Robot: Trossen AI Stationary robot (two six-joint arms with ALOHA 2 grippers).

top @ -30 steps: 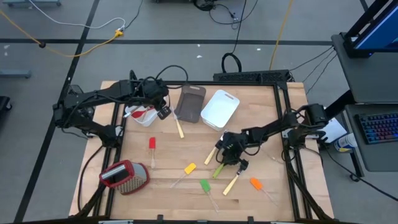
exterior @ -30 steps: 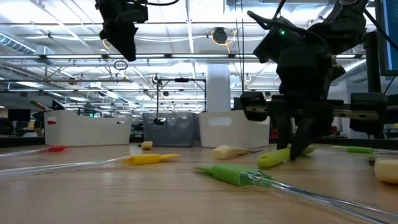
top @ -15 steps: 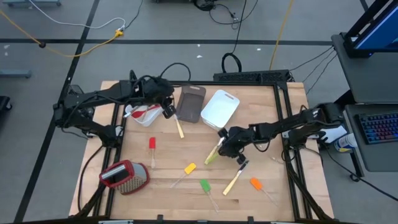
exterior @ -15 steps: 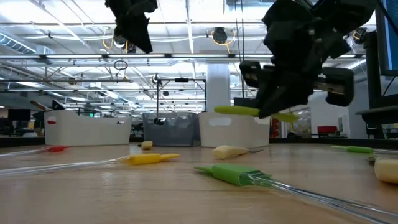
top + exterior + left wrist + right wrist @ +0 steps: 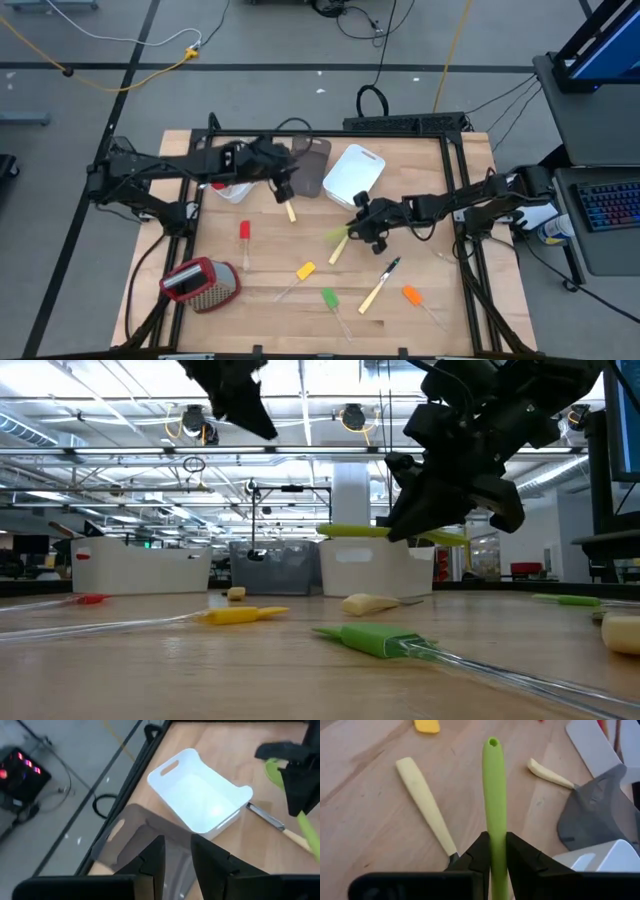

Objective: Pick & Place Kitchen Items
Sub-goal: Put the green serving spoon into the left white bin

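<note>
My right gripper (image 5: 364, 226) is shut on a green utensil (image 5: 340, 235) above the table's middle; the utensil shows level in the low view (image 5: 360, 532). My left gripper (image 5: 283, 188) hangs narrowly open and empty above the near end of the dark tub (image 5: 308, 162), with a pale-handled knife (image 5: 290, 210) on the table just below it. On the table lie a red spatula (image 5: 244, 232), a yellow spatula (image 5: 304, 271), a green spatula (image 5: 329, 298), an orange spatula (image 5: 411, 295) and two more pale-handled knives (image 5: 378, 285) (image 5: 338, 250). My right gripper pinches the green utensil's handle (image 5: 494, 837) between its two fingers. The handle runs forward out of the fingers to its free end with a hole (image 5: 493, 742). The fingers come slanting down from the table's right side. The utensil is lifted clear and about level.
A white tub (image 5: 354, 175) stands beside the dark tub at the back. A small white tub (image 5: 228, 186) holding red utensils stands at the back left. A metal grater with a red top (image 5: 200, 282) lies at the front left.
My right gripper has risen and gone toward the table's far edge with the green utensil, which lay on the table and is now lifted clear and about level. My left gripper has gone from the small white tub toward the table's right, over the dark tub's near end.
</note>
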